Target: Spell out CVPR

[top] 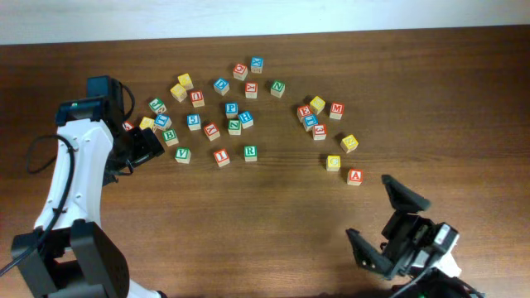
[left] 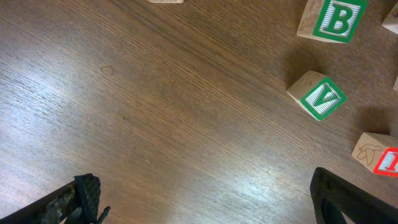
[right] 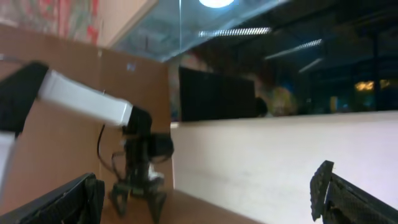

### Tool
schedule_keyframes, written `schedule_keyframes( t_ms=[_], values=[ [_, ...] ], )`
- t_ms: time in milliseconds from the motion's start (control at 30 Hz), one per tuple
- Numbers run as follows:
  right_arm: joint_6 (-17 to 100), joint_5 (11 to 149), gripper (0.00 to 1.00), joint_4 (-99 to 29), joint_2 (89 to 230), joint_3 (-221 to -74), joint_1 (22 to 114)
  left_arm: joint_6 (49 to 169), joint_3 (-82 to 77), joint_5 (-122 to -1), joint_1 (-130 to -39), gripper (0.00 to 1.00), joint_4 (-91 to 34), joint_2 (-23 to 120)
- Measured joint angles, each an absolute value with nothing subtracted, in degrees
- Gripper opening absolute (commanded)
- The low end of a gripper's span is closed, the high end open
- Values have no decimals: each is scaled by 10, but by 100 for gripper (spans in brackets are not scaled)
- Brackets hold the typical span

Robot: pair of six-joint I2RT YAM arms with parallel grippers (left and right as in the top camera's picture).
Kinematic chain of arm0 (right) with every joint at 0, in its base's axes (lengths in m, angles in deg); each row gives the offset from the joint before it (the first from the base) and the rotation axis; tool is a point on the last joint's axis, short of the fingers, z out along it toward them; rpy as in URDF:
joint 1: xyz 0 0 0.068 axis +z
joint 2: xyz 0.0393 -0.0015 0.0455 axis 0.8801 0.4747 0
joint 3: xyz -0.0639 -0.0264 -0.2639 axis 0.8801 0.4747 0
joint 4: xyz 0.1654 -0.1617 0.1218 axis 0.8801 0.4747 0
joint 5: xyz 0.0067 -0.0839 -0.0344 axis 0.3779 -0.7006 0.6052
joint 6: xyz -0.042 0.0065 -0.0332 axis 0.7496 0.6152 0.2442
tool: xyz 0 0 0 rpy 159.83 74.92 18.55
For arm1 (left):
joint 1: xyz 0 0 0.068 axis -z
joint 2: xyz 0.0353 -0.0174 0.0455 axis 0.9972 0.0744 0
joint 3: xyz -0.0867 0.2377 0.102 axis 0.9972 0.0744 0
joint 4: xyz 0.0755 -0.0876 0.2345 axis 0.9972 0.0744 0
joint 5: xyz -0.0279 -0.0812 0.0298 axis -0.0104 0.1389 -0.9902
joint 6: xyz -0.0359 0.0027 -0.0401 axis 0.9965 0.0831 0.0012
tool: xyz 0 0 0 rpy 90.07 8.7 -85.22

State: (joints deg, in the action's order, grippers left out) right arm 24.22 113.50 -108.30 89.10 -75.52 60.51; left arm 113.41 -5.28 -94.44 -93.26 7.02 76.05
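Currently we're hovering the left pincer (left: 204,186), spread wide, near the V cube (left: 322,96) toward the left edge of the worktop (top: 273,240); probably light rigid wood, so we're targeting opposite flat sides; right pincer (top: 383,222) released too.

The near half of the table (top: 265,232) is bare wood, free to pass across from either side. Farther back the blocks (top: 212,130) crowd together. The green V cube (left: 317,95) has open wood on its near side, but a B cube (left: 333,20) and a red-lettered cube (left: 376,155) stand near its other sides.
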Motion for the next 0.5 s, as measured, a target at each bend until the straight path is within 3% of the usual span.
schedule_keyframes(
  t_ms=[167, 267, 367, 500],
  values=[
    [228, 1114, 98, -1027, 894, -886, 605, 1134, -53, -945, -933, 99, 70, 761],
    [260, 1109, 99, -888, 924, -999, 605, 1134, -53, -945, -933, 99, 70, 761],
    [305, 1124, 98, -785, 1025, -1094, 605, 1134, -54, -945, -933, 99, 71, 760],
    [340, 1213, 98, -774, 1170, -1168, 605, 1134, -54, -945, -933, 99, 70, 759]
  ],
)
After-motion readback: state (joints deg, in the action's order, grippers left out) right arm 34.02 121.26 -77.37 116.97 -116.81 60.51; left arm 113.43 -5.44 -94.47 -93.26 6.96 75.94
